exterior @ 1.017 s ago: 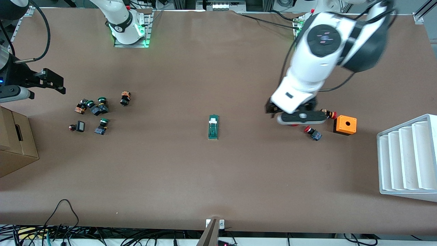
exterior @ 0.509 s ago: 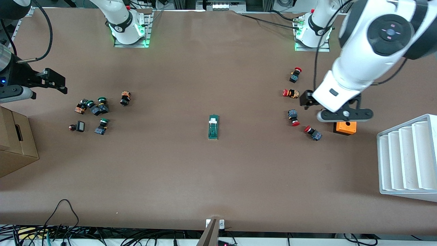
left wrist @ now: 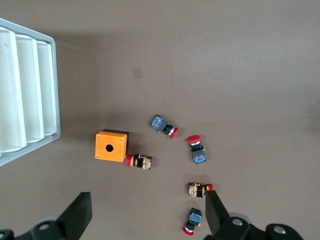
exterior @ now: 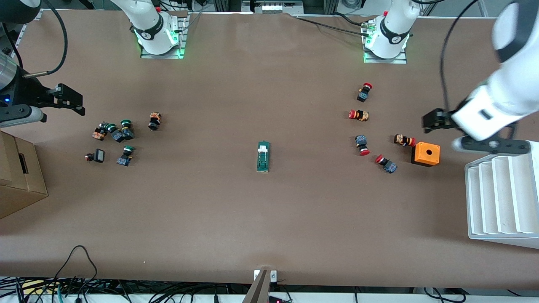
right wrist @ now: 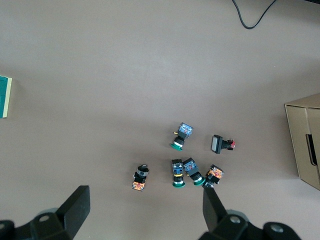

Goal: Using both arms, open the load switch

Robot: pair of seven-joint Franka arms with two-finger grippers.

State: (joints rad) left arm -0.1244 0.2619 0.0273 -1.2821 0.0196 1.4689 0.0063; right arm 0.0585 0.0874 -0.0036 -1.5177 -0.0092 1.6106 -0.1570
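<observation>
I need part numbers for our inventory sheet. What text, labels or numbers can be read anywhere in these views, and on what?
None can be read.
Load switch: no lettering shows.
Orange box: plain, with only a hole.
Push buttons: any markings are too small to read.
Cardboard box: no print visible.

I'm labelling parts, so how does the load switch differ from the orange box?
The load switch is long, narrow and dark green with a white end piece; the orange box is squarish with a round hole on top. The switch lies alone mid-table; the box has red-capped buttons beside it. Both rest untouched.
</observation>
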